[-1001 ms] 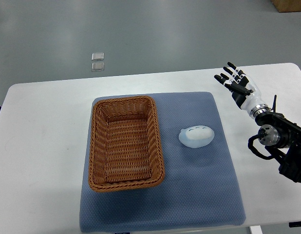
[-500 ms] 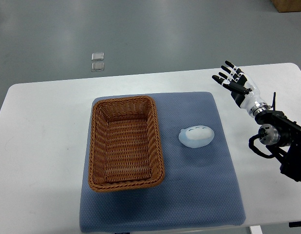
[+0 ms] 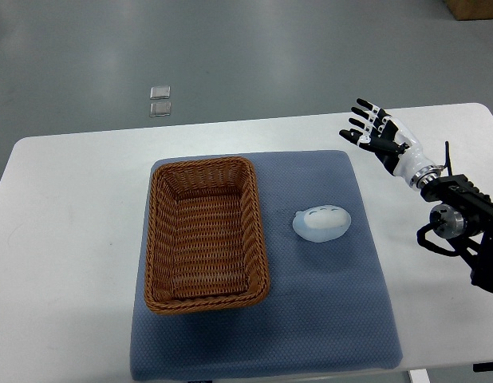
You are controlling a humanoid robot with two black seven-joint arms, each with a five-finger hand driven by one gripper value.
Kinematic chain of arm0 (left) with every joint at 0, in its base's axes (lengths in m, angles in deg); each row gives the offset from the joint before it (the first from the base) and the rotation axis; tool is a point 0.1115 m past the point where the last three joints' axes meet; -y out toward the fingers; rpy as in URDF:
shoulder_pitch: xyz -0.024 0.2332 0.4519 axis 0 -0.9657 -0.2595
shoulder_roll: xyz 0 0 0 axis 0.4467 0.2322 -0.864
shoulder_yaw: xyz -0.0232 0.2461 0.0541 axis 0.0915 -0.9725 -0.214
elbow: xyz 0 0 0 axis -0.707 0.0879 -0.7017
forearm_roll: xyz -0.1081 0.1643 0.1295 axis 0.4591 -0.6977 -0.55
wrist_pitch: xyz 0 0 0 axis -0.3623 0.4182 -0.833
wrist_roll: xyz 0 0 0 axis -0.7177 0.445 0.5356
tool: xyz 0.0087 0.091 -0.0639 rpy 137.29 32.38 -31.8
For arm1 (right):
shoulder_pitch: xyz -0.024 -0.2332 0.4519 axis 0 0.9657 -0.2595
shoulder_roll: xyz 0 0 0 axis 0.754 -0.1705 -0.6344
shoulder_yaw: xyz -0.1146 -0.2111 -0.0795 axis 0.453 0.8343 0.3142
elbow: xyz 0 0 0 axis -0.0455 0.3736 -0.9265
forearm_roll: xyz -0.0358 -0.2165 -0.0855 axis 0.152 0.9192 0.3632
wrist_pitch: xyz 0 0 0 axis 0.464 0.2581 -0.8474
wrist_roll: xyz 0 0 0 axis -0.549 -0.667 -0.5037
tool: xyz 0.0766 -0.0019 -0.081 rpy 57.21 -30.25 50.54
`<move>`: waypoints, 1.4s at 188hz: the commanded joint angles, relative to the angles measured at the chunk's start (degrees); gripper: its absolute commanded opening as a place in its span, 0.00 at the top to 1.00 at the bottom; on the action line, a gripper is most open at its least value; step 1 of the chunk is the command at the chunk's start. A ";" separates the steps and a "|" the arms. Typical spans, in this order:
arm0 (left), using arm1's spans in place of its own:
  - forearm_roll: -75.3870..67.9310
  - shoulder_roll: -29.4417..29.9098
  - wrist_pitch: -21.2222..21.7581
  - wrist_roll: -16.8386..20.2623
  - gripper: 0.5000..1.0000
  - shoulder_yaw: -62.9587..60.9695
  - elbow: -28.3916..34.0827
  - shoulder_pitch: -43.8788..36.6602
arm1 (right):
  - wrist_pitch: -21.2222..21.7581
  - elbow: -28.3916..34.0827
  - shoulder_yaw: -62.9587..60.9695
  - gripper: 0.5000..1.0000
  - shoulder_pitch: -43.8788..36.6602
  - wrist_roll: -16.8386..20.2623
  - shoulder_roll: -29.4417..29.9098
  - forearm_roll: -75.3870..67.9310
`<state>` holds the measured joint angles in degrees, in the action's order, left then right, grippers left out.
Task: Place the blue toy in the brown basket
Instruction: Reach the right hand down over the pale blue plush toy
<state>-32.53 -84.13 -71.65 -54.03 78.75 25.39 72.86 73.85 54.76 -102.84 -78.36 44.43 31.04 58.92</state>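
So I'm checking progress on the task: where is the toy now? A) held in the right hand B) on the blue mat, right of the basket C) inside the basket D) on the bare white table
B: the toy lies on the mat, apart from the basket, while the right hand is open and away from it.

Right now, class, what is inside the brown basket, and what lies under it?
The brown basket holds nothing; only its woven floor shows. It sits on the blue mat, which lies on the white table. The mat directly beneath the basket is covered. The blue toy lies outside, beside it.
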 commanded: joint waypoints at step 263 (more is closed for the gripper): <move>-0.09 0.00 0.03 -0.09 0.00 -0.27 0.01 0.01 | -3.04 23.31 27.75 0.21 -6.65 -11.02 -18.91 45.28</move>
<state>-32.63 -84.13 -71.61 -54.11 78.49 25.41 72.80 72.33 78.39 -76.71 -85.07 33.41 12.02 102.54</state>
